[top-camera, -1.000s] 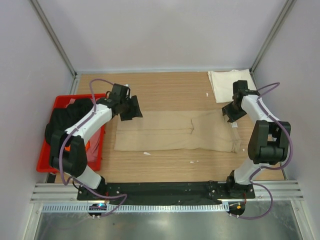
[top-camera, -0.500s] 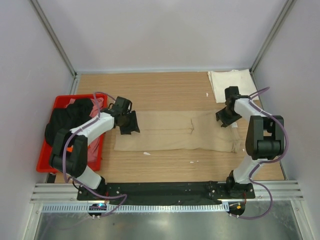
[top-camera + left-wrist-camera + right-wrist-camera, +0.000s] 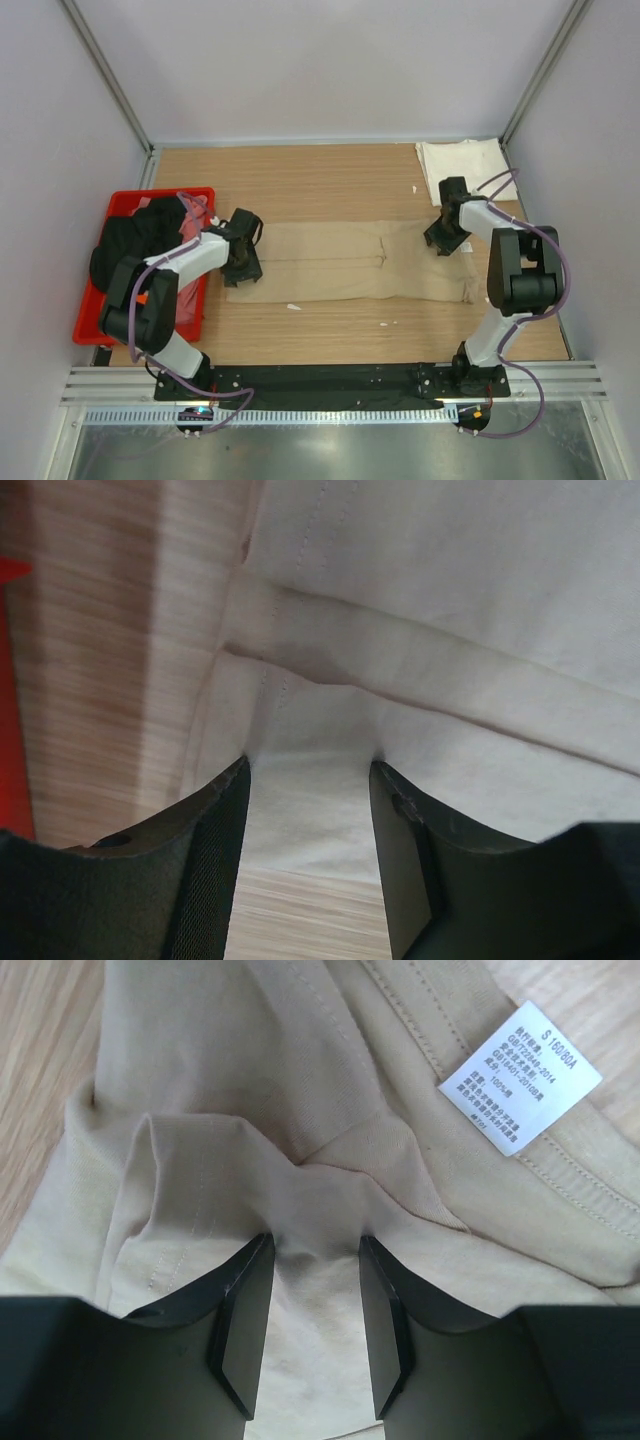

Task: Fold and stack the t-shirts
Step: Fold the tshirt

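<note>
Unreadable from above; at wrists: left gripper wide astride tan t-shirt edge, right gripper narrower astride fold by label.

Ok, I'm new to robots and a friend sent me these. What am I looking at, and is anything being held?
Two robot arms are bolted at the near edge of a wooden table. The wide picture looks down from above and behind them, with the left arm on the left and the right arm on the right. The two close-ups come from a camera on each wrist, looking along its jaws. A tan t-shirt lies folded into a long strip. A cream-white one sits in the far right corner. A red bin on the left holds dark clothes. Each arm's jaws press on one end of the tan shirt, apart, with cloth between them. Nothing is lifted.
</note>
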Controlling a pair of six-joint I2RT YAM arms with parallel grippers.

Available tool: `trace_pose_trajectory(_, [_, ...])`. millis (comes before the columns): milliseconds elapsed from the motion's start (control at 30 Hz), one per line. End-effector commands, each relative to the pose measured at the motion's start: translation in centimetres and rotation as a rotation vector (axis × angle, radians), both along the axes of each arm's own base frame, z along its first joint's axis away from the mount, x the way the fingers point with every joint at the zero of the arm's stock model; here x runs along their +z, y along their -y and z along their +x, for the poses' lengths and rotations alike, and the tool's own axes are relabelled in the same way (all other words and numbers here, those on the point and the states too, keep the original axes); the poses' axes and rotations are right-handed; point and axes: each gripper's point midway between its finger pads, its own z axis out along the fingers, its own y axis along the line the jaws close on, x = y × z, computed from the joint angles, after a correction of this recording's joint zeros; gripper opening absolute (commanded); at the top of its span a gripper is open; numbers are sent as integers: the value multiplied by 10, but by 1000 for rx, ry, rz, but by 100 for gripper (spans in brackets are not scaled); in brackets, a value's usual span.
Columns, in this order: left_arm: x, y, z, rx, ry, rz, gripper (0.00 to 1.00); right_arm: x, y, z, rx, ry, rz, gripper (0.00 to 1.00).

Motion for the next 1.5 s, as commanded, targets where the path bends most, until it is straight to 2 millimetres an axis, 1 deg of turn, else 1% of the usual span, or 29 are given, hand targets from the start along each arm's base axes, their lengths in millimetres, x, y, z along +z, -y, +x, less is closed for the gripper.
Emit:
trace_pose_trajectory(0, [-1,-28,-19,84,-25,122,53,-9,-14,13,103,25,-1,45])
trace_pose_trajectory(167, [17,-39,-34,153,17,129,53,-14,-23,22,154,26,-6,46])
trace_pose_trajectory(333, [53,-45,-38,186,109,112,54,-12,-27,43,185,52,-14,45])
trace_pose_trajectory(367, [67,-45,-34,193,153,94,54,-12,-29,48,195,62,-12,45])
trace_pose_trajectory(467, [91,-44,-31,197,219,68,54,-12,-39,69,224,77,9,45])
trace_pose_trajectory(500, [97,-44,-30,186,236,61,54,-21,-44,71,236,62,13,45])
trace_pose_trajectory(567, [110,-40,-25,171,278,34,54,-26,-50,78,256,64,13,45])
trace_pose_trajectory(600, [119,-38,-24,169,312,13,55,-22,-55,88,273,83,11,45])
trace_pose_trajectory(633, [125,-36,-19,159,345,-2,55,-33,-62,88,293,62,16,45])
trace_pose_trajectory(700, [135,-29,-15,112,387,-38,56,-29,-74,106,326,93,30,45])
trace_pose_trajectory(733, [140,-24,-8,92,419,-63,56,-41,-80,107,341,71,38,45])
trace_pose_trajectory(767, [143,-19,-5,72,428,-83,56,-42,-85,112,356,75,43,45])
trace_pose_trajectory(800, [145,-11,-4,40,425,-115,56,-36,-91,126,367,104,53,45])
trace_pose_trajectory(867, [151,-2,2,-5,434,-140,56,-48,-103,134,404,93,63,45])
trace_pose_trajectory(900, [152,1,3,-16,430,-153,56,-36,-111,152,419,137,76,45])
trace_pose_trajectory(933, [155,3,7,-26,436,-154,56,-48,-116,152,439,110,77,45])
trace_pose_trajectory(967, [157,3,9,-30,439,-152,56,-34,-122,172,452,162,78,45])
trace_pose_trajectory(1033, [161,2,13,-31,451,-140,56,-30,-136,184,502,186,108,46])
trace_pose_trajectory(1067, [161,2,14,-32,456,-134,56,-26,-146,197,524,216,117,46])
trace_pose_trajectory(1100, [162,1,16,-32,459,-128,56,-26,-150,204,540,230,125,46])
trace_pose_trajectory(1133, [161,0,19,-31,464,-119,57,-11,-160,218,572,283,144,46])
trace_pose_trajectory(1167, [160,0,20,-32,462,-114,57,-23,-166,221,592,279,155,46])
trace_pose_trajectory(1233, [158,1,23,-41,463,-110,57,-18,-179,231,632,317,181,46])
trace_pose_trajectory(1267, [152,2,25,-55,447,-102,58,-8,-183,242,654,359,182,46])
trace_pose_trajectory(1300, [150,4,27,-65,442,-102,58,-16,-185,246,666,361,186,47])
trace_pose_trajectory(1333, [147,5,28,-77,436,-102,59,-15,-187,249,683,372,188,47])
trace_pose_trajectory(1367, [141,10,28,-107,410,-113,59,-5,-189,256,702,404,177,47])
trace_pose_trajectory(1433, [135,18,29,-145,396,-136,58,4,-186,262,702,424,153,47])
trace_pose_trajectory(1467, [132,28,27,-183,385,-178,57,10,-184,264,703,435,142,47])
